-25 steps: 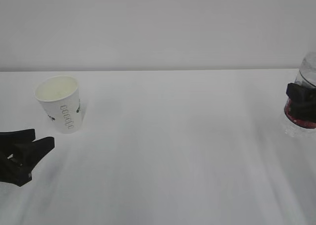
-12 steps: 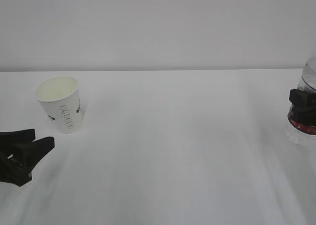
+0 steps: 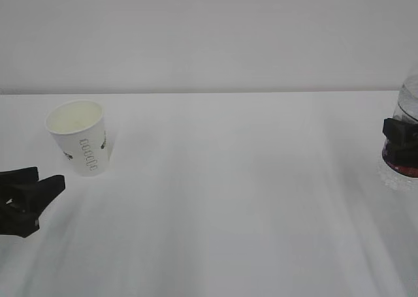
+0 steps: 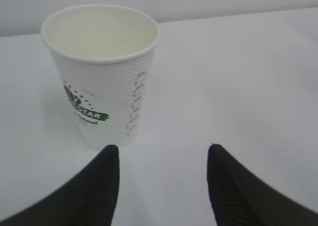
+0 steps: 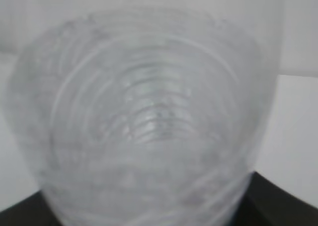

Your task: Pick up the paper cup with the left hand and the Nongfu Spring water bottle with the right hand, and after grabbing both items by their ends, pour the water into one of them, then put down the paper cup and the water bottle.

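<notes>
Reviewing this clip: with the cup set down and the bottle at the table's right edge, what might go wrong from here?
1. The left hand is open just short of the paper cup; a sideways move might tip the upright cup.
2. The right hand is around the Nongfu Spring water bottle; pulling away before opening fully might drag it over.
3. The bottle stands at the exterior view's right edge, so tracking it is hard.

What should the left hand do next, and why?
Probably ease forward so its fingers straddle the paper cup. The left hand is open and short of the cup, which stands upright and untouched, slightly left of the gap.
</notes>
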### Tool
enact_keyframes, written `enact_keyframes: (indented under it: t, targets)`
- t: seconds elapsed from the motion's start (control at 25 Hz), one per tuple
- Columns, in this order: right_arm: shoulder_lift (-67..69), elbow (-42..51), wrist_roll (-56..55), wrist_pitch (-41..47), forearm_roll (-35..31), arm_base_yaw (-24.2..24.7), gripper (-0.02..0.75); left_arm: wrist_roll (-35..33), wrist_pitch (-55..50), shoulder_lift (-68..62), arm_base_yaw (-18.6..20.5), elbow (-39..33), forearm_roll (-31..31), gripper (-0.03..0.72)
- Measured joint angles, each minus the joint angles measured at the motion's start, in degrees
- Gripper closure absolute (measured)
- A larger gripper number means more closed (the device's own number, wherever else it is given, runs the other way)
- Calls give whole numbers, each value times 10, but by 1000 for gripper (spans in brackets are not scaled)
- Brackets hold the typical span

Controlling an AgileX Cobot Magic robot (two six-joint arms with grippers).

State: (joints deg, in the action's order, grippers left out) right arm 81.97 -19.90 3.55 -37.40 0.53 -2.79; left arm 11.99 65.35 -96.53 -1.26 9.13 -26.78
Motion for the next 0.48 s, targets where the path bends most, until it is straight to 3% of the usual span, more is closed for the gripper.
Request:
enact_keyframes:
  t: [0.16,0.48]
  targets:
    - [0,0,1,0,0,0,293,-1,0,-6,0,0,39,259]
    - [0,0,1,0,0,0,293,-15,3,-63,0,6,70,112]
